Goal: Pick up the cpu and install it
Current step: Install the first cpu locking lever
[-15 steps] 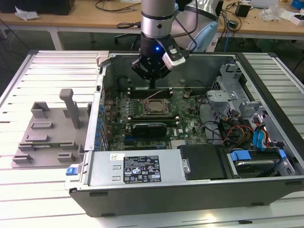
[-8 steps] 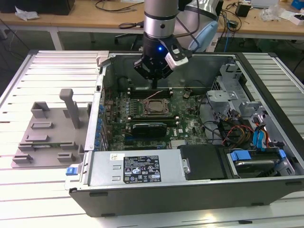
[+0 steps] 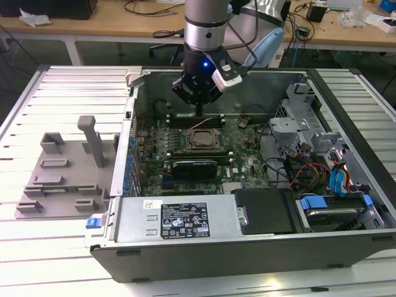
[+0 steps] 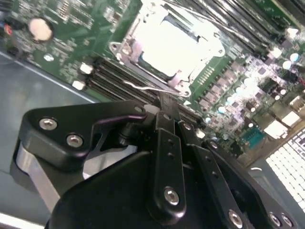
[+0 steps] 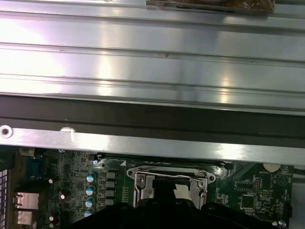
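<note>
- The black gripper (image 3: 199, 106) of the single silver-and-black robot arm (image 3: 204, 31) is seen at the upper centre of the exterior view, poised above the open black computer case (image 3: 247, 247).
- In the second wrist view, the gripper's (image 4: 166, 109) slim black fingers (image 4: 167, 143) are brought fully together into one narrow stem, and nothing is held between them.
- The cpu, a small flat square chip with a silvery-grey metal top (image 3: 199, 139), is seated in the metal socket frame (image 3: 178, 147) on the green motherboard (image 3: 247, 154), at the centre of the exterior view, just below the fingertips.
- In the second wrist view, the cpu (image 4: 174, 45) appears as a bright square at the upper centre of the frame, apart from the fingertips.
- In the first wrist view, the socket (image 5: 143, 183) is seen at the lower centre.
- A grey plastic tray with raised blocks (image 3: 62, 170) lies on the ribbed white table (image 3: 37, 241) at the exterior view's left, well apart from the gripper.
</note>
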Tool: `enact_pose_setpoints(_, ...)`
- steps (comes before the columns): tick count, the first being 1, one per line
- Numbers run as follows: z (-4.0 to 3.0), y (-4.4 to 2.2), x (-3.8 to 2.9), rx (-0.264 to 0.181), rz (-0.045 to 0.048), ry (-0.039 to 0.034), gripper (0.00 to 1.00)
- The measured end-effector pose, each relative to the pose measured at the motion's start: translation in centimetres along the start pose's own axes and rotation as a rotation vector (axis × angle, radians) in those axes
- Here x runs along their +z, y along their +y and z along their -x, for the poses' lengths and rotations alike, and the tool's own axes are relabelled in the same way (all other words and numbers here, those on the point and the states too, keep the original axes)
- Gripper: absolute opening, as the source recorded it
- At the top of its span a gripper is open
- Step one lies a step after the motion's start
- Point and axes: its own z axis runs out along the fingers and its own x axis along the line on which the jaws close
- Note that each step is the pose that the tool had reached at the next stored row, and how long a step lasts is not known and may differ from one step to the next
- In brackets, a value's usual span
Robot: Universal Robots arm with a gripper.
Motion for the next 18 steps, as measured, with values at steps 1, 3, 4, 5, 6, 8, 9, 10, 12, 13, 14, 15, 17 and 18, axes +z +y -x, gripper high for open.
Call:
enact_pose_setpoints(1,-0.18,0.01,0.2,0.0,0.0,-0.0002,0.11)
enact_pose_setpoints(3,-0.31,0.02,0.61,0.0,-0.0001,-0.0002,0.11)
enact_pose_setpoints(4,-0.31,0.02,0.89,0.0,0.0,-0.0001,0.11)
enact_pose_setpoints(5,-0.3,0.03,1.12,0.0,0.0001,-0.0002,0.11)
enact_pose_setpoints(6,-0.31,0.05,1.31,0.0,0.0,-0.0002,0.11)
enact_pose_setpoints(8,-0.29,0.44,2.07,-0.003,-0.0002,-0.0001,0.11)
enact_pose_setpoints(9,-0.28,0.58,2.26,-0.004,0.0,-0.0002,0.11)
enact_pose_setpoints(10,-0.27,0.74,2.43,-0.005,0.0001,-0.0003,0.11)
enact_pose_setpoints(12,-0.25,1.02,2.85,-0.009,0.0001,-0.0003,0.11)
enact_pose_setpoints(13,-0.25,1.05,3.0,-0.01,0.0,-0.0003,0.11)
enact_pose_setpoints(14,-0.24,1.05,3.24,-0.014,-0.0002,-0.0003,0.11)
enact_pose_setpoints(15,-0.1,1.05,3.32,-0.014,-0.0005,-0.0002,0.11)
enact_pose_setpoints(17,0.22,1.03,3.39,-0.015,-0.0005,-0.0003,0.11)
enact_pose_setpoints(18,0.41,1.02,3.44,-0.014,-0.0004,-0.0002,0.11)
